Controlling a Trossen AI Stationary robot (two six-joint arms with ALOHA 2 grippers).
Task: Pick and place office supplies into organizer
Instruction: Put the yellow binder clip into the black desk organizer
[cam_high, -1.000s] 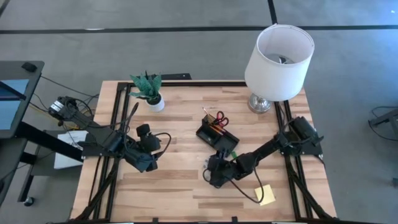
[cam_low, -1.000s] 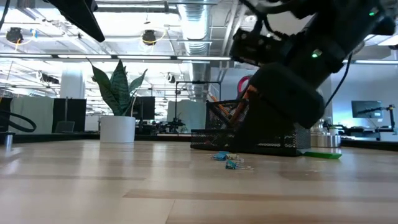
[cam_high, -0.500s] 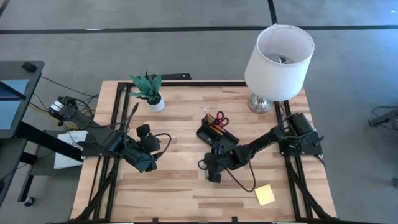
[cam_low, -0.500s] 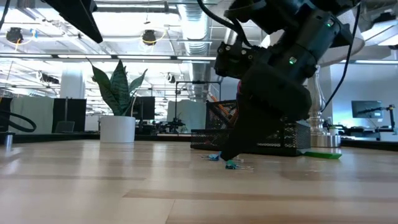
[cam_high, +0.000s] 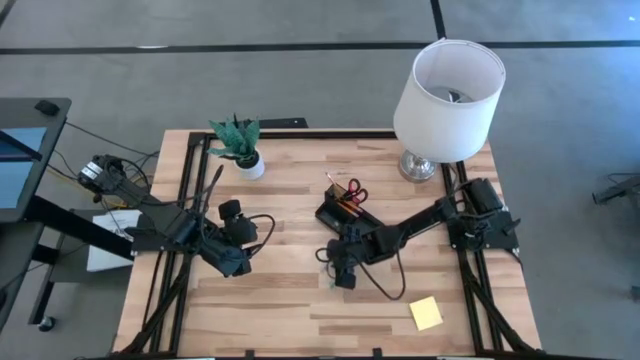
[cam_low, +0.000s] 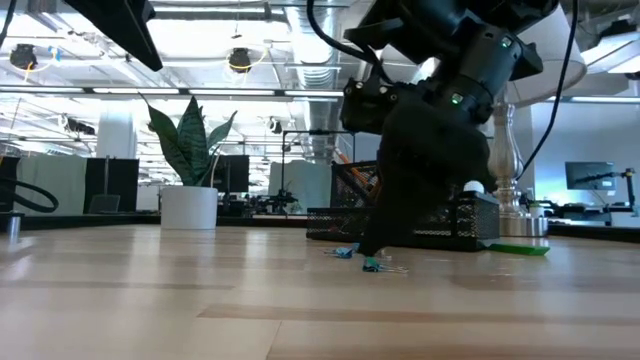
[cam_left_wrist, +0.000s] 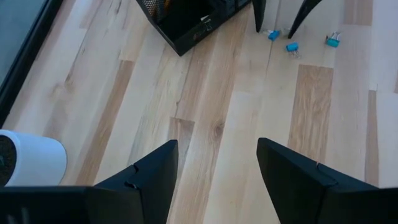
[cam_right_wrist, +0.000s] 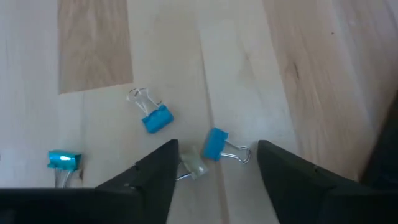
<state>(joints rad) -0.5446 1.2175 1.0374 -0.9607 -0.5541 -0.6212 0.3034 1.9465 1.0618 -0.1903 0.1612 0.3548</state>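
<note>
Four small clips lie loose on the wooden table by the near left corner of the black organizer (cam_high: 350, 215), which holds red-handled scissors (cam_high: 355, 192) and orange pencils. My right gripper (cam_right_wrist: 216, 157) is open and points steeply down, with its fingers on either side of the blue clip (cam_right_wrist: 215, 144) nearest the organizer. I see no contact with it. The other clips (cam_right_wrist: 155, 118) (cam_right_wrist: 63, 160) lie beside it. My left gripper (cam_left_wrist: 214, 158) hangs open above bare wood at the left of the table. A yellow sticky-note pad (cam_high: 425, 313) lies near the front right.
A white-shaded lamp (cam_high: 448, 95) stands at the back right and a potted plant (cam_high: 240, 148) at the back left. A flat green piece (cam_low: 518, 249) lies right of the organizer in the low view. Bare wood stretches between the two arms and along the front.
My right gripper has turned and come down a little over the blue clips. The clips and the organizer have stayed where they were.
</note>
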